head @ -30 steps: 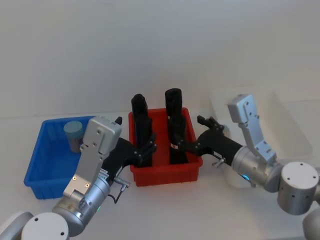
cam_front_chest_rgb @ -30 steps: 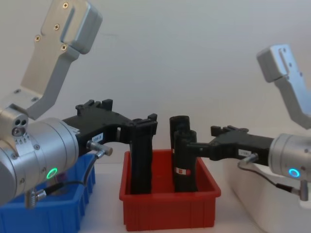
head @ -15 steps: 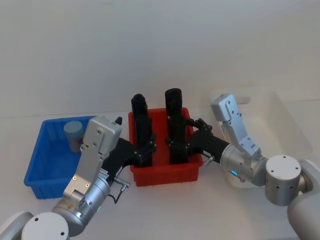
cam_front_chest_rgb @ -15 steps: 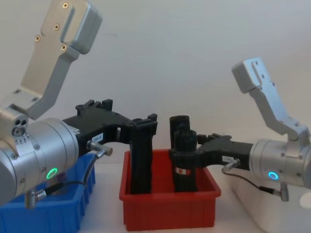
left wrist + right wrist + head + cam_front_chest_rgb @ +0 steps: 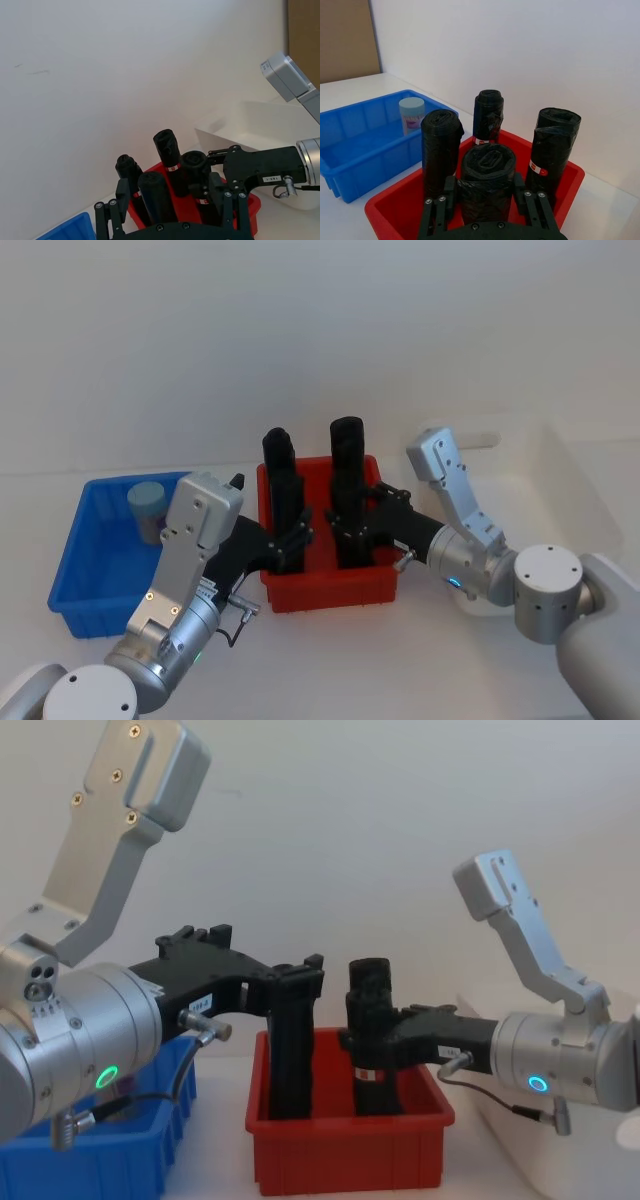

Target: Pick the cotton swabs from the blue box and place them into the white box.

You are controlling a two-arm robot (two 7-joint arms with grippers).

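One tub of cotton swabs (image 5: pixel 148 506) with a pale blue lid stands in the far corner of the blue box (image 5: pixel 72 565); the right wrist view shows the same tub (image 5: pixel 412 113) in the blue box (image 5: pixel 350 167). The white box (image 5: pixel 575 490) stands at the far right. My left gripper (image 5: pixel 293 538) is open over the red bin, straddling the front-left black cylinder (image 5: pixel 155 197). My right gripper (image 5: pixel 352 530) is open too, its fingers (image 5: pixel 438 207) close on either side of the front-right black cylinder (image 5: pixel 487 175).
A red bin (image 5: pixel 330 585) with several tall black cylinders stands between the blue box and the white box. Both arms reach over it from the front. A white wall runs behind the table.
My right gripper has swung left from beside the white box into the red bin and now straddles the front-right black cylinder. The left arm has not moved.
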